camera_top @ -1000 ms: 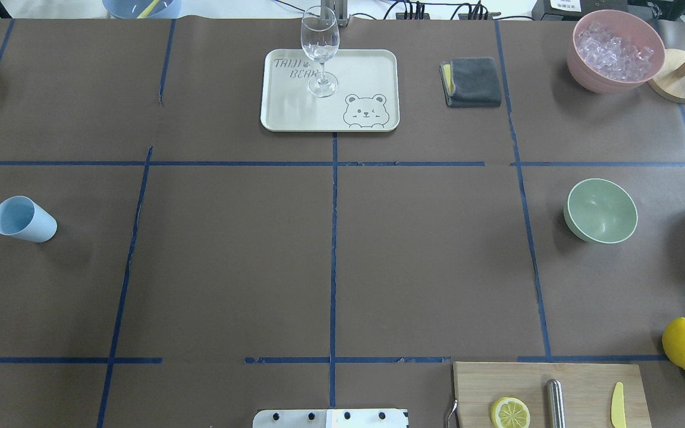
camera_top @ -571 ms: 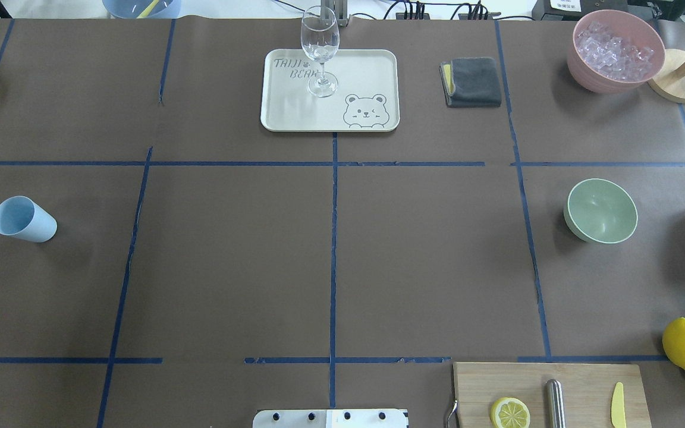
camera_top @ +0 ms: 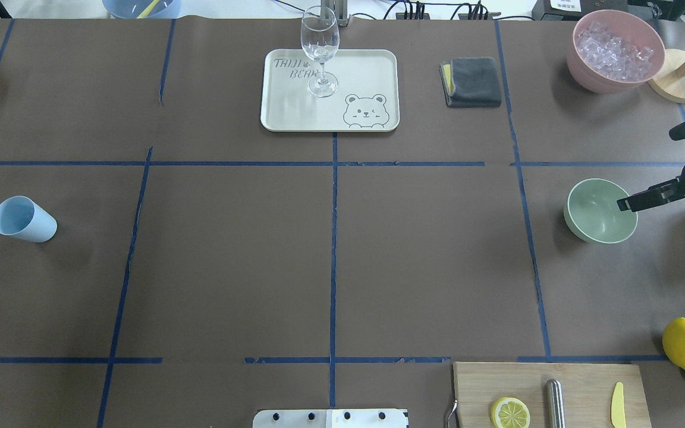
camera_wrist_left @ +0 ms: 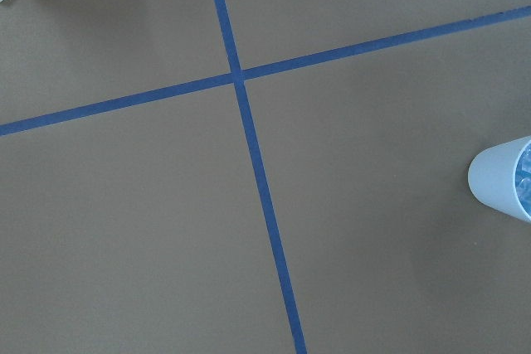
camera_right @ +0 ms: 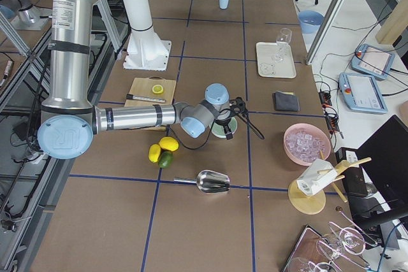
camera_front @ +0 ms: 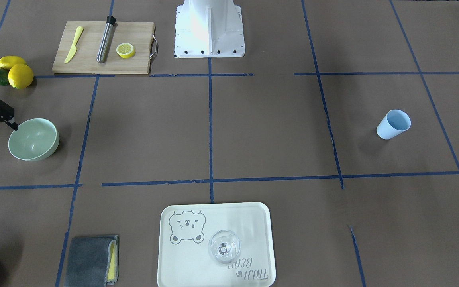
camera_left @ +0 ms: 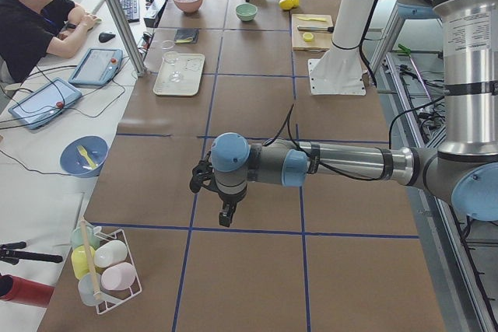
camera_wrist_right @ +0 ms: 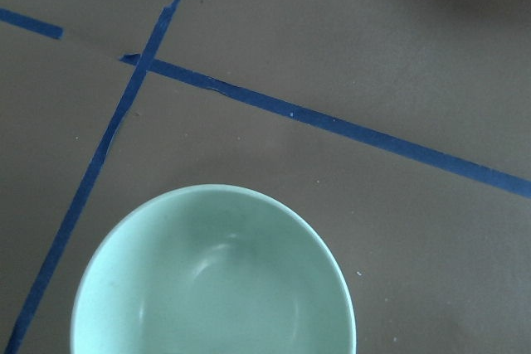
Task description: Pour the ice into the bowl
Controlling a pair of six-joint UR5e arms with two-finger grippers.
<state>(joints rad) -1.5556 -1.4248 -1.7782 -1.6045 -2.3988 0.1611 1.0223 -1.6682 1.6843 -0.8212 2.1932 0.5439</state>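
The pale mint-green bowl (camera_top: 592,214) stands empty at the right of the table; it also shows in the front view (camera_front: 33,139) and fills the lower part of the right wrist view (camera_wrist_right: 216,279). The ice (camera_top: 615,49) lies as a heap of clear cubes in the pink container (camera_top: 580,65) at the back right. My right gripper (camera_top: 646,170) is open and empty, and one fingertip (camera_top: 623,205) hangs over the bowl's right rim. My left gripper (camera_left: 223,209) shows only in the left side view, above bare table near the light blue cup (camera_top: 23,219); I cannot tell whether it is open or closed.
A cream tray (camera_top: 366,65) with a wine glass (camera_top: 320,50) stands at the back centre, a grey cloth (camera_top: 473,82) beside it. A cutting board (camera_top: 580,380), lemons (camera_top: 684,343) and a metal scoop (camera_right: 213,181) lie near the front right. A wooden stand (camera_top: 678,83) sits beside the pink container.
My right gripper has come into the overhead view from the right edge and now reaches over the bowl's right rim. Nothing else has moved.
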